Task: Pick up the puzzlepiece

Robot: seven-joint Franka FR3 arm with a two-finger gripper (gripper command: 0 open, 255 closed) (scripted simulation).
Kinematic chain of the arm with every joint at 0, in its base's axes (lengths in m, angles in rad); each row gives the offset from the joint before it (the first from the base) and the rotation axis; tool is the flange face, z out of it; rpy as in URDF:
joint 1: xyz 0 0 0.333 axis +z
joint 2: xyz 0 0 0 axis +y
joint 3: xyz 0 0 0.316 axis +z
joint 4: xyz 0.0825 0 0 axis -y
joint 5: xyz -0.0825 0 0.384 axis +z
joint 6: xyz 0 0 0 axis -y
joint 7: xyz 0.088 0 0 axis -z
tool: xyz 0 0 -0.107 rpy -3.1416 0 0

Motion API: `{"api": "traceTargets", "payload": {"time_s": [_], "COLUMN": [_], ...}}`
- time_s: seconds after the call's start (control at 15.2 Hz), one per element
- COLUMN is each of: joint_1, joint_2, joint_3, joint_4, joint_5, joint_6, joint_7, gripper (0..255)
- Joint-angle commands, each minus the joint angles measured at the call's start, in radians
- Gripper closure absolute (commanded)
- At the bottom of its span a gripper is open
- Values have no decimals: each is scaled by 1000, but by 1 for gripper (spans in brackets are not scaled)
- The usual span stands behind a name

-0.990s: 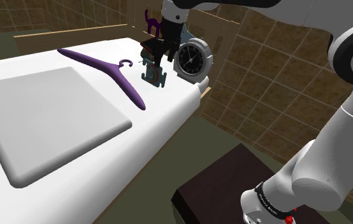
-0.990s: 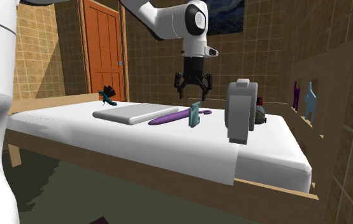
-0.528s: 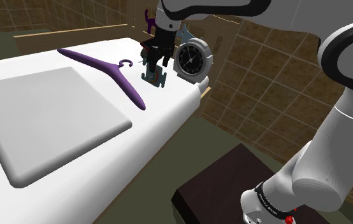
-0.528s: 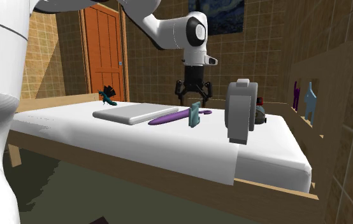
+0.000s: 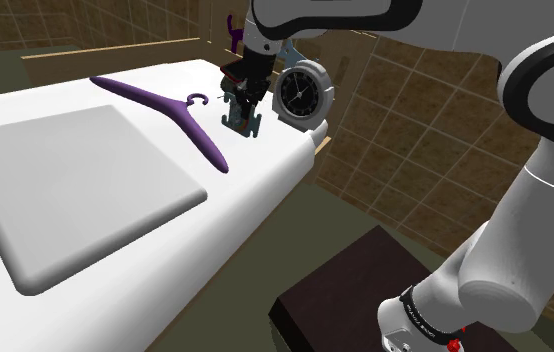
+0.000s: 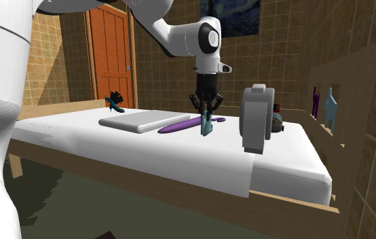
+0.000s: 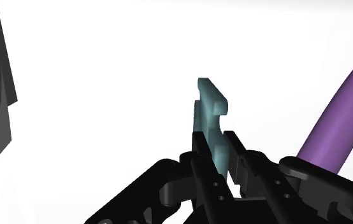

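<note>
Where the white bed (image 5: 265, 175) runs toward its far corner, we find the teal puzzle piece (image 5: 242, 121) standing upright on its edge on the sheet, between the hook end of a purple hanger (image 5: 165, 108) and a round grey alarm clock (image 5: 302, 93). We see the black gripper (image 5: 243, 97) come straight down onto the piece from above. In the wrist view its jaws are around the lower part of the puzzle piece (image 7: 210, 114), not yet closed tight, one finger beside each flat face, while the notched upper part sticks out beyond the fingertips. From the second exterior view we read the same: the gripper (image 6: 207, 111) sits on top of the piece (image 6: 208, 127), whose bottom edge meets the sheet. We note the hanger passing just beside the piece, with a flat white pillow (image 5: 65, 180) lying farther along the bed.
</note>
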Motion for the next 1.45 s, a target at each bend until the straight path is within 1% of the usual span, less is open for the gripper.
{"api": "traceTargets", "payload": {"time_s": [0.0,0.26,1.25,1.39], "joint_1": [0,0,4,4], "joint_2": [1,-2,11,11], "joint_3": [0,0,2,2], "joint_4": [0,-3,216,218], "joint_5": [0,0,-2,-2], "joint_6": [0,1,-206,-208], "joint_7": [0,0,6,6], "gripper": [255,255,255,255]}}
